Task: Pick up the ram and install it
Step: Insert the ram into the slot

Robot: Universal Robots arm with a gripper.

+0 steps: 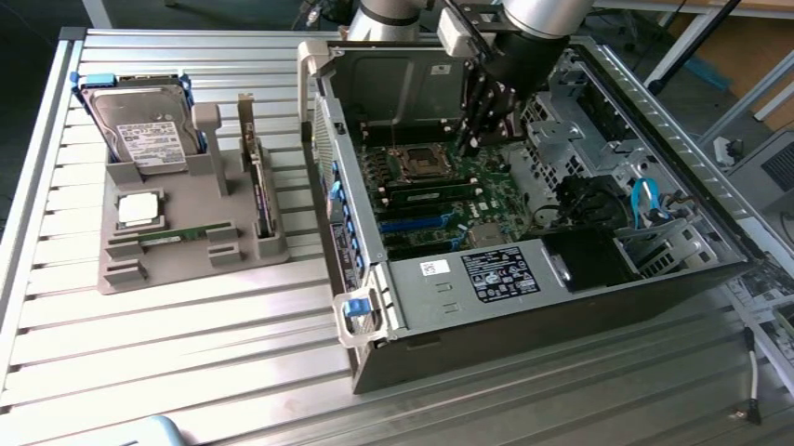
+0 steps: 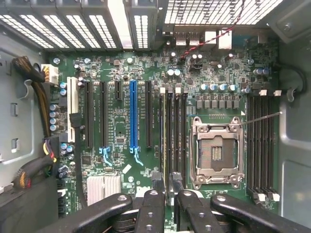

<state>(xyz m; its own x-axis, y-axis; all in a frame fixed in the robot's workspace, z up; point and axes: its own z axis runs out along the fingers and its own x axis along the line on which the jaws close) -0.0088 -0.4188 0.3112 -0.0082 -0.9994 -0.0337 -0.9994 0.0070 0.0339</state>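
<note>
One ram (image 1: 429, 196), a thin green stick, sits in a memory slot on the motherboard (image 1: 490, 181) next to the CPU socket (image 1: 410, 160). In the wrist view this ram (image 2: 170, 136) runs edge-on between dark slots. My gripper (image 1: 469, 147) reaches down into the open computer case, just above the board near the socket. Its black fingertips (image 2: 156, 178) stand apart on either side of the stick's near end, so the gripper (image 2: 165, 180) is open and holds nothing. A second ram (image 1: 184, 234) lies in the grey holder on the table.
The grey holder (image 1: 125, 279) at the exterior view's left also carries a hard drive (image 1: 143, 130), a silver processor (image 1: 137, 209) and a dark expansion card (image 1: 260, 190). The case's walls (image 1: 360, 307), a drive cage (image 1: 397, 88) and cables (image 1: 645, 200) hem in the board.
</note>
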